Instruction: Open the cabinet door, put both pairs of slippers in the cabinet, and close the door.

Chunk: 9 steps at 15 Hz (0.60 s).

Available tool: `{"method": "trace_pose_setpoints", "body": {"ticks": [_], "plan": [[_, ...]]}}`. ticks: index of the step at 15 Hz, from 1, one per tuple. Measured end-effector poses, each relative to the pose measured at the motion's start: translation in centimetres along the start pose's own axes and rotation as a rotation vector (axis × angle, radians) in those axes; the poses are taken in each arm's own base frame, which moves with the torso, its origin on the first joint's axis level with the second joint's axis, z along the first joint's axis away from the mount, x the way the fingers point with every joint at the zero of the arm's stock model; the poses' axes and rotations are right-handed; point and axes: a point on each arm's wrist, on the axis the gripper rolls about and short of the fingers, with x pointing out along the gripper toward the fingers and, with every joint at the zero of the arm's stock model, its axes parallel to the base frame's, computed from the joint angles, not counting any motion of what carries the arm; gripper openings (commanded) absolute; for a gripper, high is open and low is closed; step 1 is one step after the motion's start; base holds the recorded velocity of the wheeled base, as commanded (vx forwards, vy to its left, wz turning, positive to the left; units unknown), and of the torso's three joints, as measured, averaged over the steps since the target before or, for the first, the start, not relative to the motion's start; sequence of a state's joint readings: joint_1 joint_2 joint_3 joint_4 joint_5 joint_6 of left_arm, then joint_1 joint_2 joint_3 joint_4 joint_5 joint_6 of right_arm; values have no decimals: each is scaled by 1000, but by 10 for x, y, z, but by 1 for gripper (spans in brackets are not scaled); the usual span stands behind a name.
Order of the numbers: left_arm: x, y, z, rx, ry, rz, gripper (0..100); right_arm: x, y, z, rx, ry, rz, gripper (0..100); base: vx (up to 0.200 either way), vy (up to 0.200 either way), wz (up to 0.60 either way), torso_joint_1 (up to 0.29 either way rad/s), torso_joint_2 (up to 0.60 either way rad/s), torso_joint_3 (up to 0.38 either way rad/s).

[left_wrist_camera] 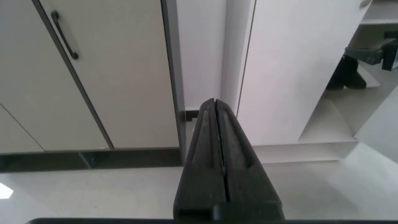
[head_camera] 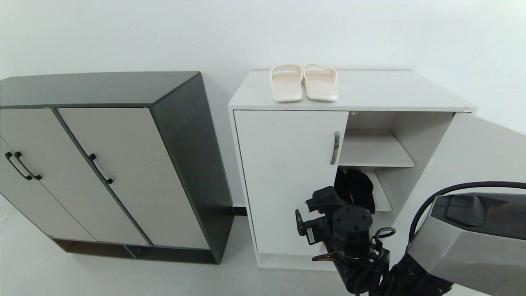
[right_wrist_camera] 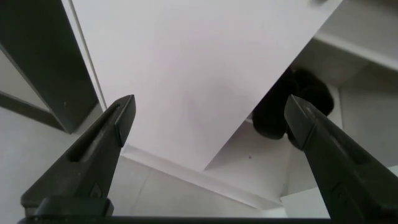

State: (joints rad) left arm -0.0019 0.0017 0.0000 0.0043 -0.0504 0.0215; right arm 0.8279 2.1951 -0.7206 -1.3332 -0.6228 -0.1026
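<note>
Two cream slippers [head_camera: 286,84] sit atop the white cabinet [head_camera: 378,90], toes toward the wall [head_camera: 164,33]; black slippers [head_camera: 355,189] on a shelf [head_camera: 384,199] inside. Right gripper [right_wrist_camera: 210,106] jaws spread wide, left gripper [left_wrist_camera: 216,106] jaws pressed together.

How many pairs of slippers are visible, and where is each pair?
2. The beige pair lies on top of the white cabinet. The black pair sits on a lower shelf inside it, partly hidden by the closed door.
</note>
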Motion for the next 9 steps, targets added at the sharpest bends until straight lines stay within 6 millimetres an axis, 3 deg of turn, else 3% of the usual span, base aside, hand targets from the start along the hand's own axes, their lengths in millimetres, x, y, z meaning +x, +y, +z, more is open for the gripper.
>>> {"method": "trace_pose_setpoints", "body": {"ticks": [9], "plan": [[0,0,0,0,0,1,0,0,0,-1,-4,3,-3,100,0,0,0,198,-514,-312]]}}
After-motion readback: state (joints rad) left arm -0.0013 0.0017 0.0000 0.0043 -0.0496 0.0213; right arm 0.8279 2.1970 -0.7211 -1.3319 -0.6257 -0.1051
